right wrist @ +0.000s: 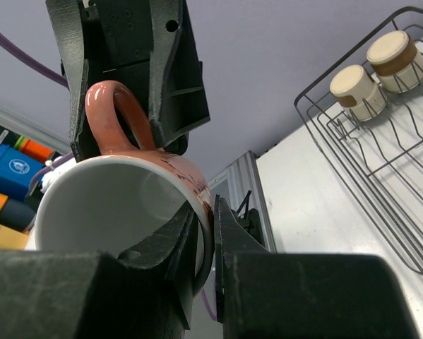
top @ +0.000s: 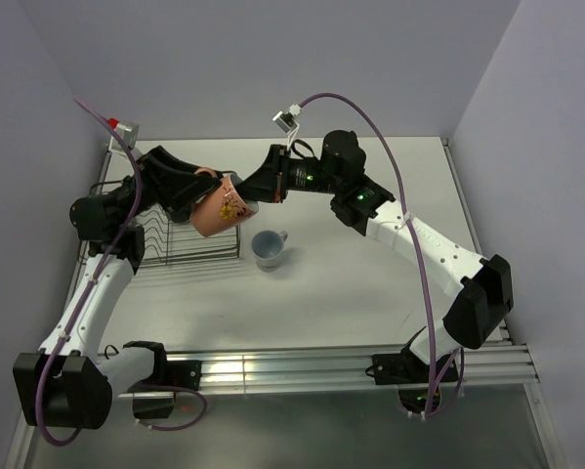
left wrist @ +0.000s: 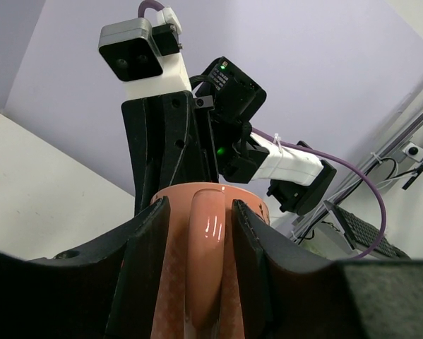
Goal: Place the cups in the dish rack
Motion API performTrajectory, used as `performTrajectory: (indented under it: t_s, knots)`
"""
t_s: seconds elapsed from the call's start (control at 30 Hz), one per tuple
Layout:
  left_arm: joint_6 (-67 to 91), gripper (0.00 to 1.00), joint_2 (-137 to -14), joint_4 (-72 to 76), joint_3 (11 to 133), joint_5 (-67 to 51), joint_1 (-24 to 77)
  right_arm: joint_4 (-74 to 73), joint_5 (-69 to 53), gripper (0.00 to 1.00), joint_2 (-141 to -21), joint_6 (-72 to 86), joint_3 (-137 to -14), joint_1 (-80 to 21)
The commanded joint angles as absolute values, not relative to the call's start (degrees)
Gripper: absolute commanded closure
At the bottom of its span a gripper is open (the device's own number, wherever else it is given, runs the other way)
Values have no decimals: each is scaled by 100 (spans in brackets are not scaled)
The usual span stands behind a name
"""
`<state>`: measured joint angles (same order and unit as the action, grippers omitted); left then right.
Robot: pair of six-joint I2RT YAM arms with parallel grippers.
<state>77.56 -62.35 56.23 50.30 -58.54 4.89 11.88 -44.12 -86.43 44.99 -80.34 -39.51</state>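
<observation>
Over on the left, we see the left gripper (left wrist: pixel 200 212) straddling the handle (left wrist: pixel 204 268) of the pink patterned mug (top: pixel 224 210). Its jaws stand slightly apart, and slivers of mug body show on both sides of the handle. Below it we have the dish rack (top: pixel 170 244) on the table (top: pixel 370 303), with two brown cups (right wrist: pixel 358 90) tucked side by side in one corner. The mug hangs in the air, tipped on its side over the rack's right end. Moving right, the right gripper (right wrist: pixel 205 212) pinches the mug's rim, one finger inside and one outside, clamped tight. Just right of the rack, a light blue mug (top: pixel 269 248) stands upright on the table.
</observation>
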Motion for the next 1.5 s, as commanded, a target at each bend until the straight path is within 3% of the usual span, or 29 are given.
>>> performTrajectory:
  t_s: [0.0,0.13,0.23,0.33,0.57,0.63,0.7,0.73,0.83,1.13,1.2,1.33,1.47]
  knots:
    - [7752,51,-6170,5765,4887,-6240,483,2241,-4315,100,-8367,4957,-8394,-3911]
    - [7734,49,-6161,5722,4852,-6240,475,2294,-4324,100,-8367,5010,-8367,-3911]
    - [7673,55,-6144,5678,4860,-6231,466,2294,-4333,100,-8350,5018,-8332,-3902]
    - [7682,65,-6196,5722,4922,-6249,466,2250,-4333,100,-8341,4983,-8288,-3902]
    - [7507,100,-6346,5434,5167,-6433,439,2092,-4298,100,-8341,4869,-8288,-3894]
    - [7261,100,-6354,5073,5290,-6504,431,2040,-4289,100,-8358,4860,-8297,-3894]
    - [6918,100,-6346,4643,5352,-6530,422,1917,-4263,89,-8367,4843,-8332,-3876]
    - [6830,100,-6337,4528,5413,-6530,413,1881,-4263,76,-8385,4825,-8332,-3876]
    - [6478,100,-6337,4123,5554,-6583,369,1749,-4228,56,-8394,4738,-8350,-3858]
    - [4546,100,-6582,1954,6554,-6767,-96,1179,-4017,24,-8367,4377,-8350,-3788]
    - [3747,100,-6697,1014,6819,-6846,-219,863,-3938,20,-8350,4167,-8350,-3718]
    - [2175,100,-7082,-813,7687,-6768,-465,388,-3744,0,-8201,3798,-8166,-3525]
    - [-335,100,-7628,-3038,8682,-6092,-475,167,-3691,0,-8042,3569,-7911,-3218]
